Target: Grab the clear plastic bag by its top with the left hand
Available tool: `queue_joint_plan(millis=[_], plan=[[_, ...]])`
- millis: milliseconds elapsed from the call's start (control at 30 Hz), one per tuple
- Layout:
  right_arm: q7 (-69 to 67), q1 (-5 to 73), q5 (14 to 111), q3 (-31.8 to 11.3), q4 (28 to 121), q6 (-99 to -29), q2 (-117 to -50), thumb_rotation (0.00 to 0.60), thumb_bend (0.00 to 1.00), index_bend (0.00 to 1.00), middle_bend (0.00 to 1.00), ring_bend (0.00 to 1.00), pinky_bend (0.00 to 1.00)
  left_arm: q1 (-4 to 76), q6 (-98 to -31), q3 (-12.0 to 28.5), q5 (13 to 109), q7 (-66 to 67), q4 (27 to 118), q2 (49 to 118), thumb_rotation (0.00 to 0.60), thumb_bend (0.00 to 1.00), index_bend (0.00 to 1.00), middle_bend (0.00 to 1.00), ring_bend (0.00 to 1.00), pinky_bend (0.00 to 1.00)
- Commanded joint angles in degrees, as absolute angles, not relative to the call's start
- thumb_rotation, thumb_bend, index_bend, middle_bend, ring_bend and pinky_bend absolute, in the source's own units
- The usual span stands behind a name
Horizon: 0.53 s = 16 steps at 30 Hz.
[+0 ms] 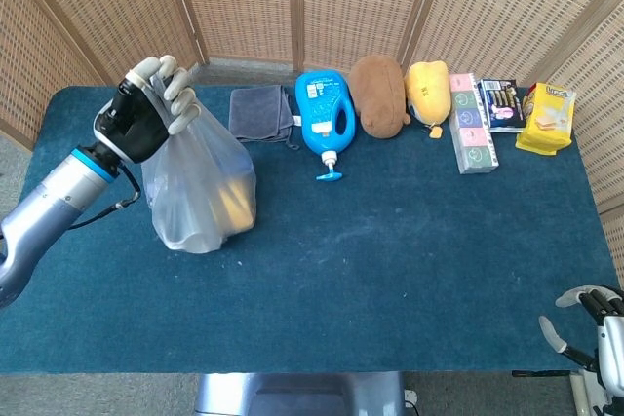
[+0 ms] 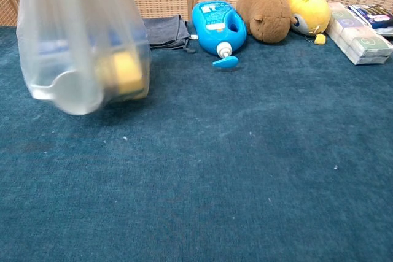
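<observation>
Clear plastic, kinda crinkly: the bag point(image 1: 200, 187) hangs from the left hand point(image 1: 146, 114), which has its fingers curled tight around the bunched top. It sits over the left part of the blue table point(image 1: 409, 241). In the chest view the bag point(image 2: 83, 47) is blurry, and its rounded bottom looks to be hanging clear of the cloth with a dark shadow under it, so it seems lifted off, though I can't tell for sure from the head view. Something yellow point(image 2: 126, 72) shows through the plastic down low, plus a pale round shape next to it that's too smeared to make out.

Right hand point(image 1: 593, 323) only peeks in at the bottom right corner, over the table's front right corner. A couple of fingers stick out, and it's partly open.

Along the back edge, left to right: grey cloth point(image 1: 261, 112), blue jug point(image 1: 325, 114) lying flat with its pump pointing toward the front, brown plush point(image 1: 378, 94), yellow plush point(image 1: 428, 92) touching it, a long box point(image 1: 472, 124), a dark packet point(image 1: 503, 104), and a yellow packet point(image 1: 546, 119) at the far right. The bag is just in front of and left of the cloth, well apart from everything else.
</observation>
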<state>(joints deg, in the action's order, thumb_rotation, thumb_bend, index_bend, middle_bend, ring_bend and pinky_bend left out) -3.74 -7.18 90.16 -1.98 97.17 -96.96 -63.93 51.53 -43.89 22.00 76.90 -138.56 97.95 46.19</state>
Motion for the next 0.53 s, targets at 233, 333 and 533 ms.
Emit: queue_joint_plan(millis=[233,333,533], plan=[[-4.7,-7.5,89.8,-2.2,96.6,-97.4,-63.9,0.143,0.32,0.48,0.44,0.31,0.21,53.3,-38.3,27.1,72.3,-135.5,98.4,45.2,0.406,0.65,0.61,0.69,0.70,0.79],[-5.0,-7.7,89.6,-2.2,96.4,-97.6,-63.9,0.143,0.32,0.48,0.44,0.31,0.21,53.5,-37.3,28.5,71.4,-134.6,98.7,45.3,0.414,0.67,0.61,0.69,0.70,0.79],[-5.5,-7.9,89.4,-2.3,95.9,-97.7,-63.9,0.140,0.32,0.48,0.44,0.31,0.21,53.6,-35.2,31.2,70.9,-133.2,99.3,45.8,0.416,0.67,0.61,0.69,0.70,0.79]])
